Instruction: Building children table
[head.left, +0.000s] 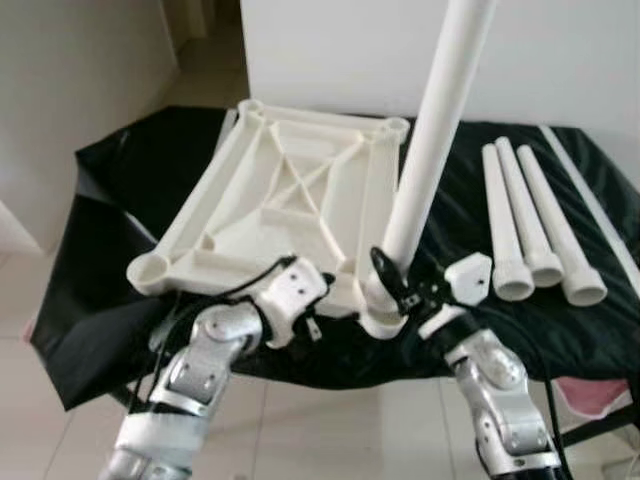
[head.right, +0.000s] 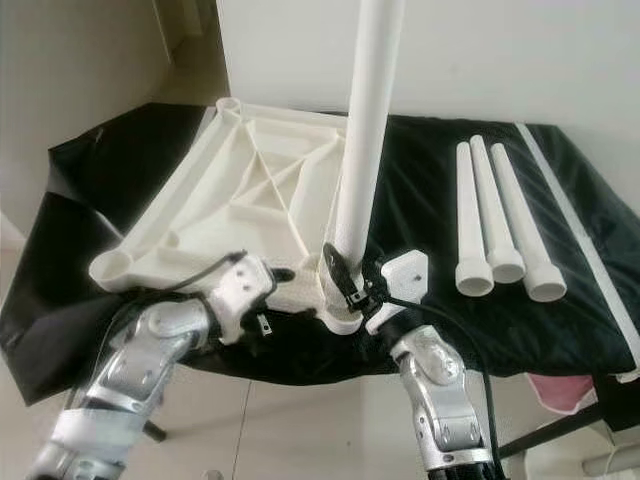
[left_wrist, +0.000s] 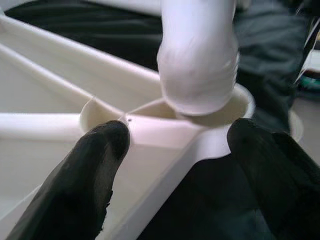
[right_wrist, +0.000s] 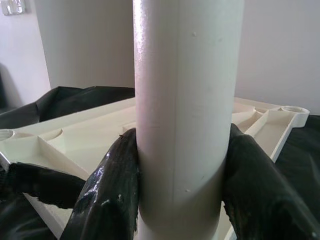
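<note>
Inverted white tabletop (head.left: 285, 200) lying underside-up on the black-draped desk (head.left: 110, 190), its near edge at the desk's front. The right pincer (head.right: 350, 280) is clamped on the lower end of a white leg (head.left: 430, 150), one finger (right_wrist: 107, 185) on each side of the tube, and holds it nearly upright with its foot at the near right corner socket (left_wrist: 235, 107). The left pincer (left_wrist: 175, 150) is spread, its fingertips (left_wrist: 102, 145) on either side of the tabletop's rim beside that socket, closed on nothing. Three spare legs (head.left: 530, 225) lie side by side on the cloth, well apart to the right.

Risks, as judged: the leg leans slightly, so pressing it down off-axis could jam it on the socket lip or skid the tabletop across the slick cloth; with the left pincer not yet clamped, the tabletop has little bracing and could slide toward the desk's front edge.

Obscured: the leg's top is cut off by the frame; how deep its foot sits in the socket cannot be told; the socket floor is hidden behind the tube.
</note>
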